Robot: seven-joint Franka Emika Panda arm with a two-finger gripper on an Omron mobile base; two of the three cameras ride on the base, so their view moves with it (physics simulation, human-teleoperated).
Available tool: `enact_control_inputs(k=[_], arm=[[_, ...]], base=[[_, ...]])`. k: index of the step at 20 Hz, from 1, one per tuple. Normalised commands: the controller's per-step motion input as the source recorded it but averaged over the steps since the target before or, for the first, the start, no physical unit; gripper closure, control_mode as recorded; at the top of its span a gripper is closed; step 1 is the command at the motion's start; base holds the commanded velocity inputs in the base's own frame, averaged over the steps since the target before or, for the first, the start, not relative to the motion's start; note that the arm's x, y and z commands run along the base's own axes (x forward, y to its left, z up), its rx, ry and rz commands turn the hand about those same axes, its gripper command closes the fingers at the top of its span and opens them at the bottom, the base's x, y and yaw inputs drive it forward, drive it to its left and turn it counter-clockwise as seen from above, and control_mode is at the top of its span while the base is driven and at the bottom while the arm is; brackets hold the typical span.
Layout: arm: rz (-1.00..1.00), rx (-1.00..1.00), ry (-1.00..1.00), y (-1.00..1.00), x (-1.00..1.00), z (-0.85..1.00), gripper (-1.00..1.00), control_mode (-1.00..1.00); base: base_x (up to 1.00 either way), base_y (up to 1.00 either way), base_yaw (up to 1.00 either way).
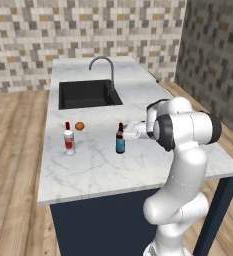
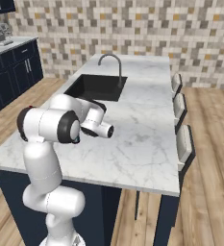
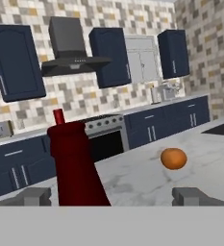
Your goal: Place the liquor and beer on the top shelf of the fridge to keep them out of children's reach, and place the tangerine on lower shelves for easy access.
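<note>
On the marble island counter [image 1: 138, 165] stands the beer [image 1: 120, 141], a dark brown bottle with a blue label. My gripper [image 1: 129, 132] is level with its neck, just right of it, and open. In the hand view the beer [image 3: 77, 168] rises close up between the fingertips [image 3: 34, 196], left of the middle, and my gripper [image 3: 113, 197] is not closed on it. The liquor [image 1: 69, 139] stands further left; its red cap [image 3: 59, 116] peeks out behind the beer. The tangerine [image 1: 79, 126] lies beside it, also seen as the tangerine [image 3: 173, 158]. The fridge and its shelves are out of view.
A black sink [image 1: 88, 94] with a curved faucet [image 1: 106, 64] is set into the far half of the island. Stools [image 2: 183, 144] line the island's right side. Dark blue cabinets and a stove [image 3: 106, 137] stand along the far wall.
</note>
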Motion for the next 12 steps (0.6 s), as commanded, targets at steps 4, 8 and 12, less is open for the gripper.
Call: enact_control_inputs(k=[4, 8, 12], arm=[[0.00, -0.01, 0.00, 0.21, -0.03, 0.00, -1.00, -1.00], [0.00, 0.00, 0.01, 0.13, 0.00, 0.01, -1.00, -1.00], [0.00, 0.00, 0.04, 0.08, 0.05, 0.00, -1.00, -1.00]], base=[[0.00, 0.00, 0.00], [0.00, 0.00, 0.00], [0.00, 0.00, 0.00]])
